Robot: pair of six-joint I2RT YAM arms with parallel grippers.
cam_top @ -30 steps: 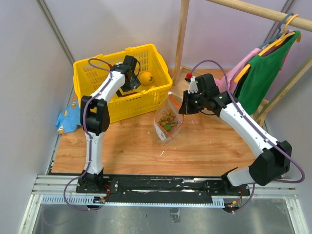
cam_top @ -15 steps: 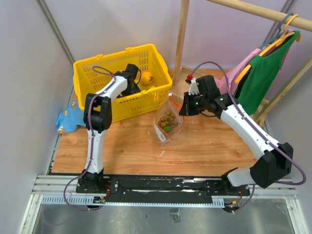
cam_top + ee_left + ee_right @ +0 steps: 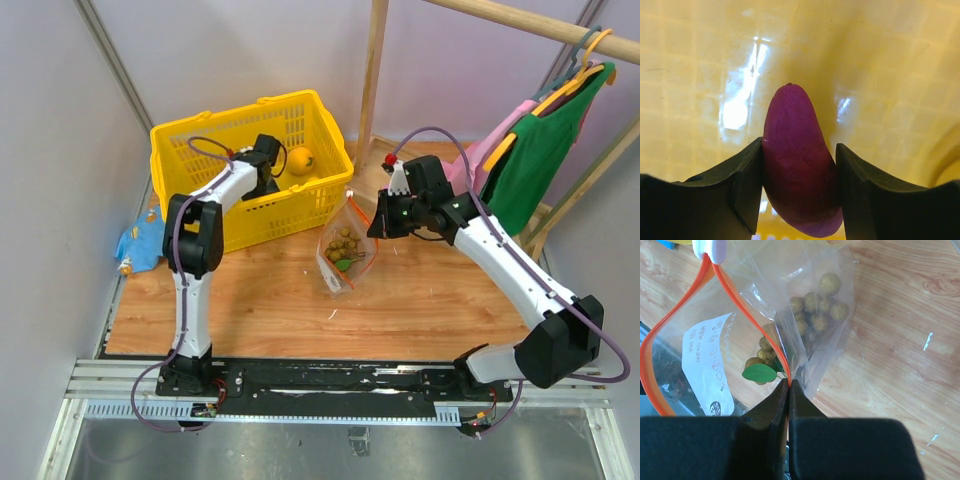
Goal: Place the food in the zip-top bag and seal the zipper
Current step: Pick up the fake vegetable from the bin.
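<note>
Wooden table carries a yellow basket at your left. Inside it, your left gripper is clamped on the dark purple piece, with a yellow-orange fruit nearby. At centre, the zip-top bag hangs open with the longans inside (one item done). Your right gripper pinches the zipper edge. Two pieces and sealing remain.

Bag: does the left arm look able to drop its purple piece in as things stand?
Probably yes. The right gripper pinches the bag at its rim, holding the mouth open just beside the basket. The left gripper, shut on the purple piece, only has the basket wall to clear.
</note>
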